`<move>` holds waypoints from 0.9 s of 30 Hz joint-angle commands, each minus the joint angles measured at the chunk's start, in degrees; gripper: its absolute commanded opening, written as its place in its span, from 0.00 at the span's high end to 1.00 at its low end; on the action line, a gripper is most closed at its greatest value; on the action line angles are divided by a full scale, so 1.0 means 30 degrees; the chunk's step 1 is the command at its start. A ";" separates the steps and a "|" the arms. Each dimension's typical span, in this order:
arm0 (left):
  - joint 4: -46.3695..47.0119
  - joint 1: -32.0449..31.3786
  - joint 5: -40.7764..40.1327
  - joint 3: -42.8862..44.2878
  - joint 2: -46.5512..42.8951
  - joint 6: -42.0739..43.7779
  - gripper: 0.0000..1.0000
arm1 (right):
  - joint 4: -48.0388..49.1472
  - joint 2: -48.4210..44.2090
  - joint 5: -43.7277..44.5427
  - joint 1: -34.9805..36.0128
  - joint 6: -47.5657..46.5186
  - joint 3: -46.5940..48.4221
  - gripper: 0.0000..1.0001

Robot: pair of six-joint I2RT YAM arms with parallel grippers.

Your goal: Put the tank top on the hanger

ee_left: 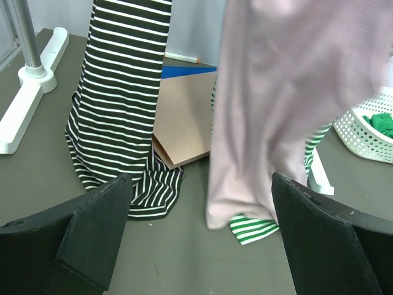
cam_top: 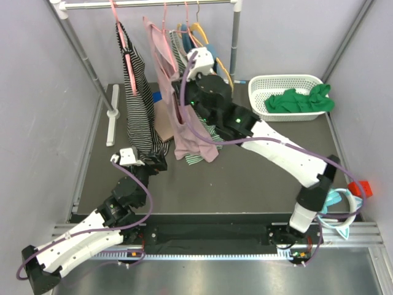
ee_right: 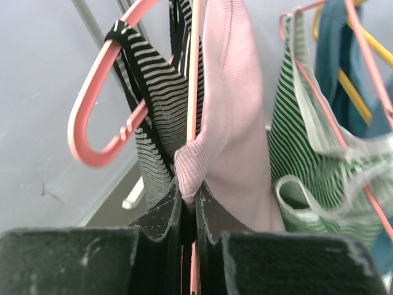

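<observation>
right gripper (ee_right: 187,212): jaws pinched tight on a fold of the tank top (ee_right: 236,123), hard against the thin rod of the hanger (ee_right: 194,61); i cannot tell whether the rod is inside the pinch too.
left gripper (ee_left: 199,246): spread wide and empty, low over the table, facing the hem.
tank top position: hangs up by the rail (cam_top: 147,5), between the black striped top (ee_right: 153,98) and the green striped top (ee_right: 295,147), hem down near the table.
risk, release: if the pinch opens before the strap sits over the hanger's shoulder, the soft cloth would likely slide off the slim frame.
risk, hanger: a sideways tug could tilt the hanger or lift its hook off the rail, since cloth and rod lie so close together.
risk, neighbours: the thick pink hanger (ee_right: 92,135) and the green striped top hang just beside; a wrist swing may snag them.
risk, support: the left gripper is well apart from the strap, so it probably cannot catch a slip.
</observation>
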 commanded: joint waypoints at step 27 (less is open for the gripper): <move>0.0131 0.0009 -0.0574 -0.0241 -0.0832 -0.0049 0.01 | 0.0215 0.7004 -0.3518 -0.3124 0.0867 0.8051 1.00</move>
